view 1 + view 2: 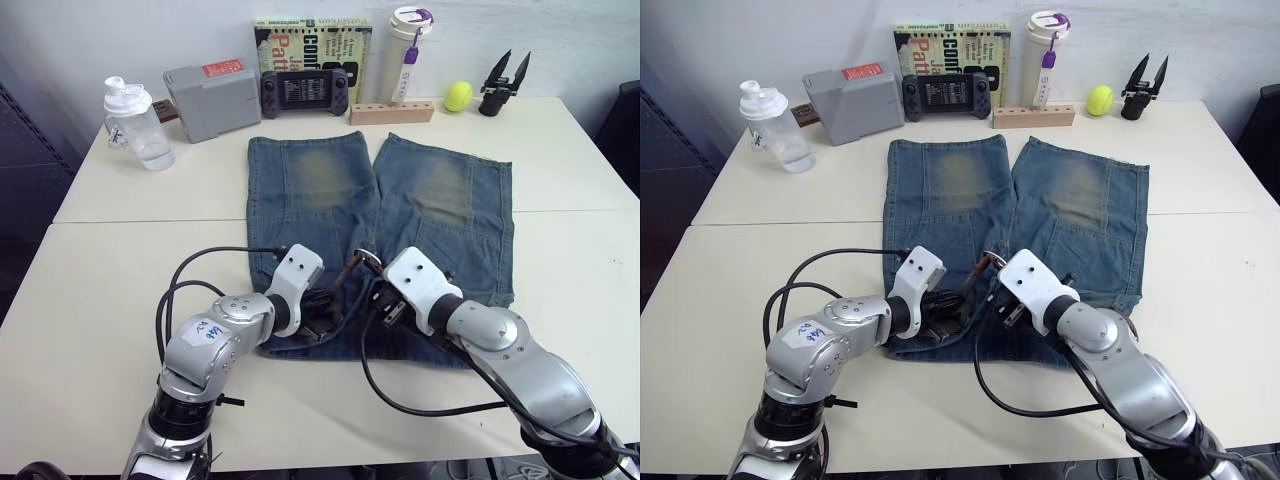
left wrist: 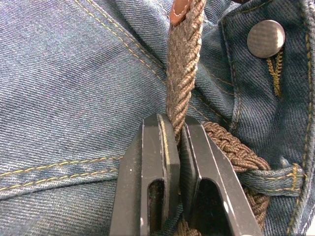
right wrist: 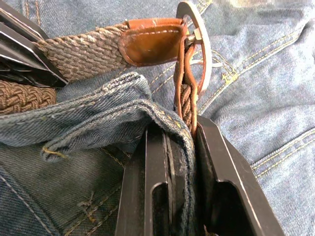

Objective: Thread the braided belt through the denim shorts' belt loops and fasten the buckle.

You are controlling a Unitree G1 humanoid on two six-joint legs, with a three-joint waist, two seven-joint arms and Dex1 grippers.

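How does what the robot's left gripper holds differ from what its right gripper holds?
The left gripper is shut on the woven brown braided belt alone, just behind its leather tip. The right gripper pinches a fold of the faded blue denim shorts together with the belt's end by the silver metal buckle. Both work at the shorts' waist.

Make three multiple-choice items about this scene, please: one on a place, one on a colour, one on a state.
1. Where does the yellow ball lie?
A. on the shorts
B. at the table's far edge, beside the wooden block
C. in a gripper

2. What colour is the shaker bottle's cap?
A. white
B. red
C. green

3. What does the left gripper do?
A. hangs open
B. pinches the braided belt
C. holds the bottle

Answers: 1 B, it sits between the block and a black tool; 2 A, the cap is white; 3 B, the left wrist view shows both fingers closed on the strap.
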